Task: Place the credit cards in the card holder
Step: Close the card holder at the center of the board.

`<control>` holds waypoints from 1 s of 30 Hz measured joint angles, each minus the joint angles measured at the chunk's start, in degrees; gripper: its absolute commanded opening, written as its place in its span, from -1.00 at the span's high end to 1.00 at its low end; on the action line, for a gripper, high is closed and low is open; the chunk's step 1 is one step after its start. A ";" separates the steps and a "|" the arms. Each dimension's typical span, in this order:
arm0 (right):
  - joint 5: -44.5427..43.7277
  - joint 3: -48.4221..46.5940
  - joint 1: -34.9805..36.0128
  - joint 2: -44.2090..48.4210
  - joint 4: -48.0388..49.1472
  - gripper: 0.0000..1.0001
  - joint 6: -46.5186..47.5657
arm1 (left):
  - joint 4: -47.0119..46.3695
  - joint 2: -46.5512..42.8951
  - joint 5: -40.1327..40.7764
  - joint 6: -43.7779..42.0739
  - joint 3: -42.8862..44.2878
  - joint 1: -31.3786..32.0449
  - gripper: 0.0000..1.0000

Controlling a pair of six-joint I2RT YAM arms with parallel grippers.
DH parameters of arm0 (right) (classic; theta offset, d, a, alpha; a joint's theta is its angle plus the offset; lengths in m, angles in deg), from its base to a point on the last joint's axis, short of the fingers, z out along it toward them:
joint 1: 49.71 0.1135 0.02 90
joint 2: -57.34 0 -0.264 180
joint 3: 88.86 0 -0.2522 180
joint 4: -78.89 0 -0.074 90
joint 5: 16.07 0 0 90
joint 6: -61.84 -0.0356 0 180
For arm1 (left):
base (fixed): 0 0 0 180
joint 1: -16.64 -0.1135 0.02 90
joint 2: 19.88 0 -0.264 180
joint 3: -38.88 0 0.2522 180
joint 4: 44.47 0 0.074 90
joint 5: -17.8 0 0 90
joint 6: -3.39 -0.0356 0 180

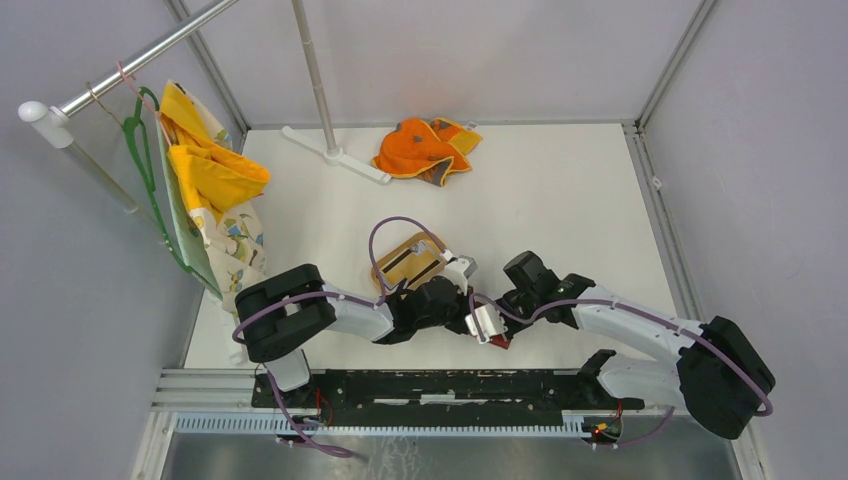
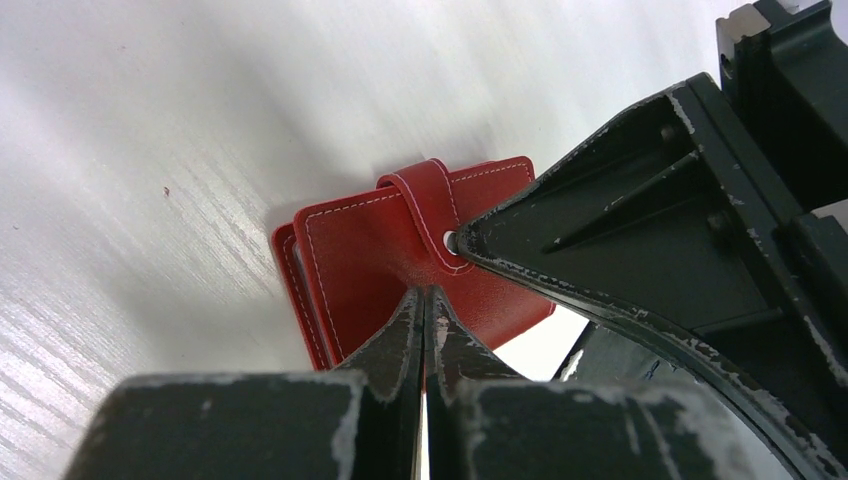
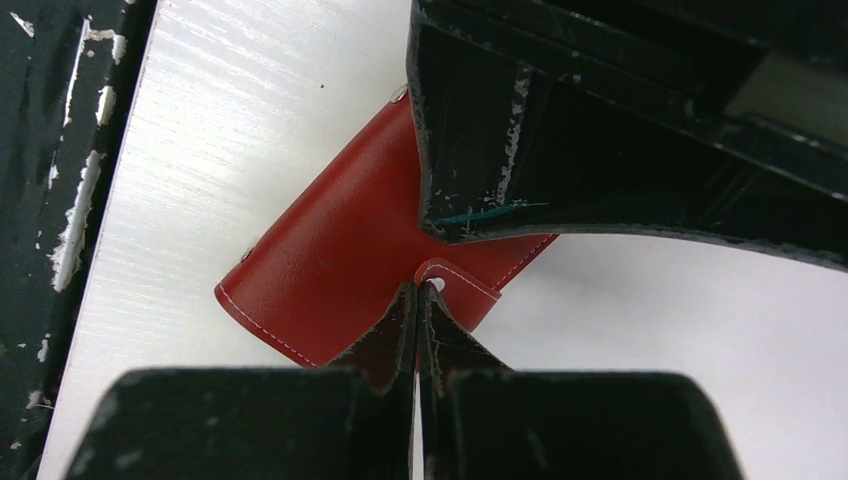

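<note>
Card holder [image 2: 370,260]: red, leather-like, white stitching round the edge, folded closed, strap tab [image 2: 425,200] with a metal snap over the front. It sat near the wooden tray [image 1: 380,270], on the arm-base side of it, tilted, with pale desk [image 2: 150,150] showing past its lower corner.

You had the left claw [image 2: 425,298] pinched shut, tips against the holder's front below the tab. You had the right claw [image 3: 420,290] shut too, tips right at the snap end of the tab. You couldn't tell from either wrist view whether leather was actually caught between the fingers.

The tray held the credit cards [image 1: 408,262], pale with a dark stripe, partly hidden by the left arm. An orange cloth [image 1: 425,148] lay well beyond the tray.
</note>
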 measured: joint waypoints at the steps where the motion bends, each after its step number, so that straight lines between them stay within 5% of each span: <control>1: -0.17 0.00 0.17 -0.04 0.02 1.00 0.09 | 0.00 0.00 -0.02 0.00 0.00 0.00 0.96; 30: -6.32 -1.27 6.14 -2.21 0.83 1.00 0.24 | -0.61 -2.05 0.55 2.99 -2.64 -1.11 0.96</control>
